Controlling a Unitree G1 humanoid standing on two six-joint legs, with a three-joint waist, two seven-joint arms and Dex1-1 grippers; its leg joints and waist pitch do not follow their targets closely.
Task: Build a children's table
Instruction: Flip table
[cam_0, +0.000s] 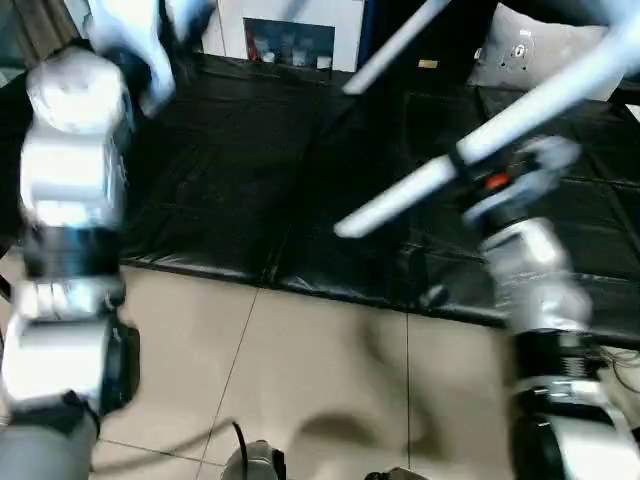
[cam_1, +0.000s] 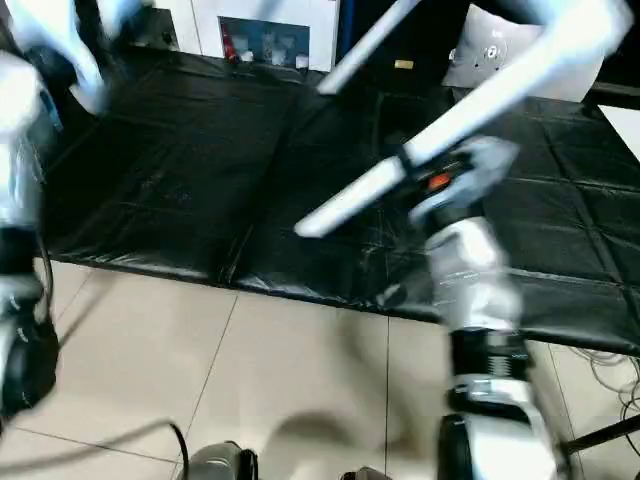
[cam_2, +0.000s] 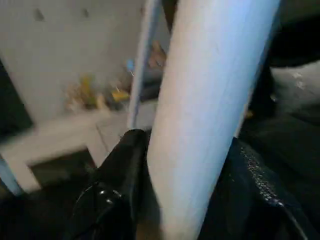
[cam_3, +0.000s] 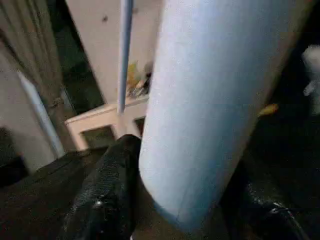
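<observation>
Right gripper (cam_0: 470, 172) clamped round a leg (cam_0: 520, 105), slanting up and right; left gripper (cam_2: 190, 190) clamped round another leg (cam_2: 210, 100).

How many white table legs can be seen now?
3. One leg is held by the right gripper; another leg is held by the left gripper; a third leg slants behind. More may be hidden.

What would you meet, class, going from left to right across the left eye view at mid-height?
Left silver forearm → black mat → free end of a white table leg → right pincer gripping that leg.
</observation>
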